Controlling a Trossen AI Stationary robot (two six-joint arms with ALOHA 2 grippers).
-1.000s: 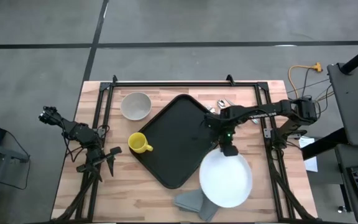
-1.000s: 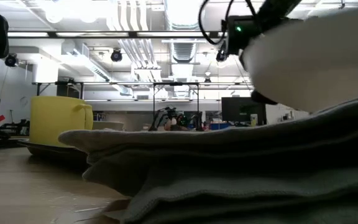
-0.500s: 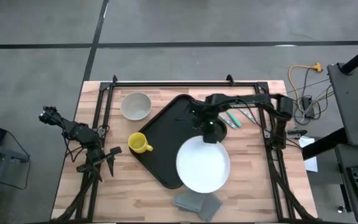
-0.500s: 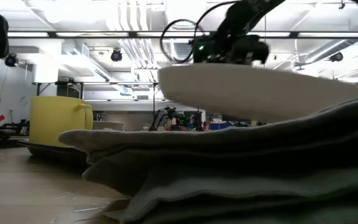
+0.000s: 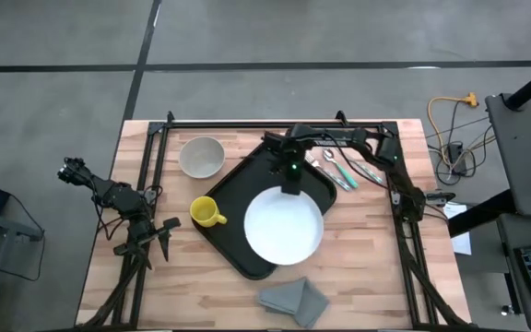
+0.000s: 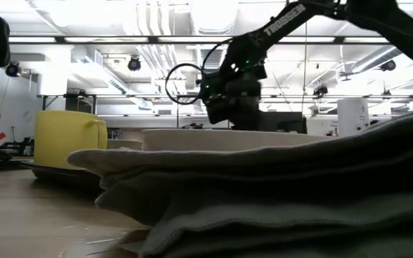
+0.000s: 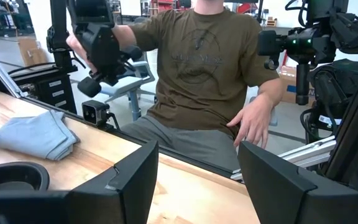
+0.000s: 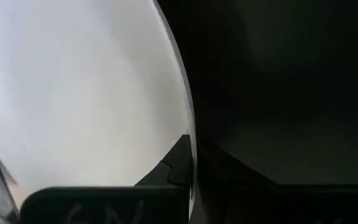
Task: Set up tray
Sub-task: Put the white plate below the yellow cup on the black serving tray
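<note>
Right jaws (image 5: pixel 290 188) pinch the round white plate's (image 5: pixel 284 225) far rim, lowering it onto the large black rectangular tray (image 5: pixel 238 207) mid-table; left jaws (image 5: pixel 159 236) idle, spread, near the left edge.

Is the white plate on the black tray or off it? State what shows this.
Off it, still held. In the high view the white plate is over the black tray and past its front right edge, the right gripper shut on its far edge.

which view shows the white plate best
The high view: the round white plate shows nearly whole, held over the large black rectangular tray. The low view gives only its edge; the right wrist view a partial close-up; the left wrist none.
</note>
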